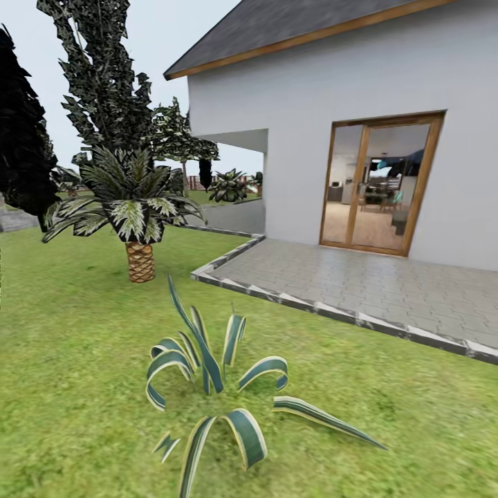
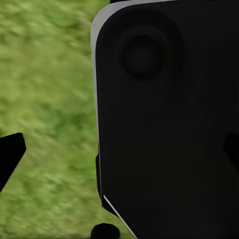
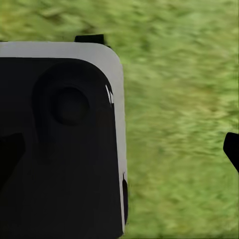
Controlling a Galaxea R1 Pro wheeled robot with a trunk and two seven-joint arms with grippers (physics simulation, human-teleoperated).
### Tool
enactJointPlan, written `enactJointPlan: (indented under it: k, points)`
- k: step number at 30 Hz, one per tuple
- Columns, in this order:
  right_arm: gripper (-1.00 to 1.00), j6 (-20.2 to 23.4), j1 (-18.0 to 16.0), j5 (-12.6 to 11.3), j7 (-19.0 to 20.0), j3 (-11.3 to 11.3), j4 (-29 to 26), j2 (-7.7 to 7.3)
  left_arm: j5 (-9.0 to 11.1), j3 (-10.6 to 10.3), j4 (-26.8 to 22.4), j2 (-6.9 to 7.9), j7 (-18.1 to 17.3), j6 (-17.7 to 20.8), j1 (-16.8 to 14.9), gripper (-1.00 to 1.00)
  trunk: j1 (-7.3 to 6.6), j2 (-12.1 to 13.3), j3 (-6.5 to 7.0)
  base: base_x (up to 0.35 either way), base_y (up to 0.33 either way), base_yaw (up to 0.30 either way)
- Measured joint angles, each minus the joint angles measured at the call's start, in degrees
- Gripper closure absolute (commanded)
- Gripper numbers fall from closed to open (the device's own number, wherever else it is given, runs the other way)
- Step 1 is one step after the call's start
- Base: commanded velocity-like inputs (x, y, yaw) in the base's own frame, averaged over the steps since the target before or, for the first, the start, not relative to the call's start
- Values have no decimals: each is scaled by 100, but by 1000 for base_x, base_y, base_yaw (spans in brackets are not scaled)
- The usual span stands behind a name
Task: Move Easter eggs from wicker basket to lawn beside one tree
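The lawn spreads wide and green in front of me in the head view. The Easter eggs and the wicker basket are out of view. A tall dark-leaved tree rises at the back left, behind a short palm. In the left wrist view my left gripper is open, its dark fingertips far apart, with grass and a black robot panel beyond. My right gripper is open too, holding nothing, over grass and the same kind of black panel.
A striped agave plant grows on the grass just ahead. A grey paved patio with a raised stone edge lies to the right, before a white house with a glass door. A black cypress stands at far left.
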Motion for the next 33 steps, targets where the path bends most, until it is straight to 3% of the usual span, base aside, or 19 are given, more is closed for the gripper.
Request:
enactJointPlan:
  k: [10,33]
  points:
    - [-100,-4,0,2,3,6,0,0,1,0,0,4,0,-1,0,-100,0,0,0,0,317,-14]
    - [-100,-7,1,7,21,6,3,17,0,0,0,-1,0,-1,-1,-100,0,0,0,0,253,-185]
